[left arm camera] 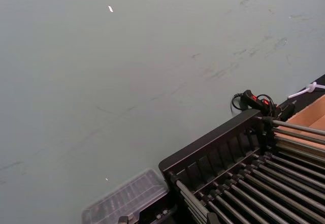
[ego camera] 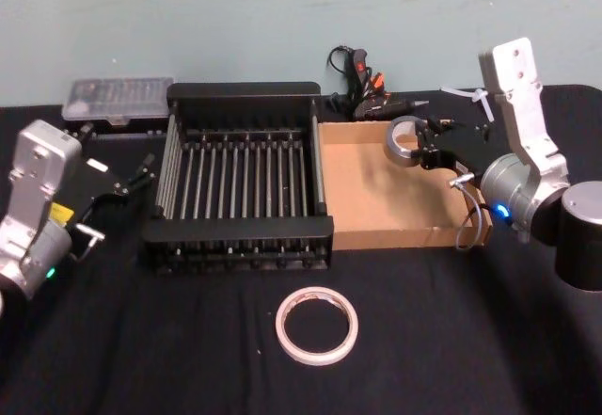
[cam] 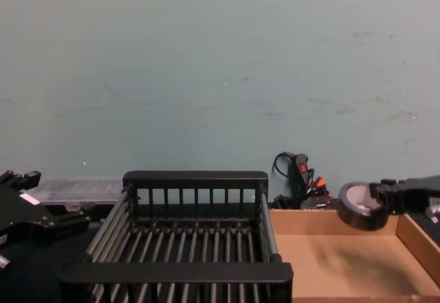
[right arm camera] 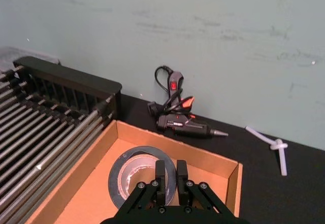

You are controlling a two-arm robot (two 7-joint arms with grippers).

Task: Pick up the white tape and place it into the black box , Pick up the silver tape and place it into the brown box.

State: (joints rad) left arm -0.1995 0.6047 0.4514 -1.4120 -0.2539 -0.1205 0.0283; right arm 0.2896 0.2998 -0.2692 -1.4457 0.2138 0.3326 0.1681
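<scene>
The white tape (ego camera: 317,326) lies flat on the black table in front of the black box (ego camera: 245,89), with no gripper near it. My right gripper (ego camera: 425,148) is shut on the rim of the silver tape (ego camera: 403,142) and holds it upright over the middle part of the brown box (ego camera: 395,238). The right wrist view shows both fingers pinching the wall of the silver tape (right arm camera: 133,170) above the cardboard floor (right arm camera: 76,183). In the chest view the roll (cam: 359,207) hangs clear of the tray floor. My left gripper (ego camera: 136,175) rests open to the left of the black box.
A glue gun (ego camera: 362,86) with its cord lies behind the two boxes by the wall. A clear plastic case (ego camera: 118,95) sits at the back left. White sticks (ego camera: 470,95) lie at the back right. The wall stands close behind everything.
</scene>
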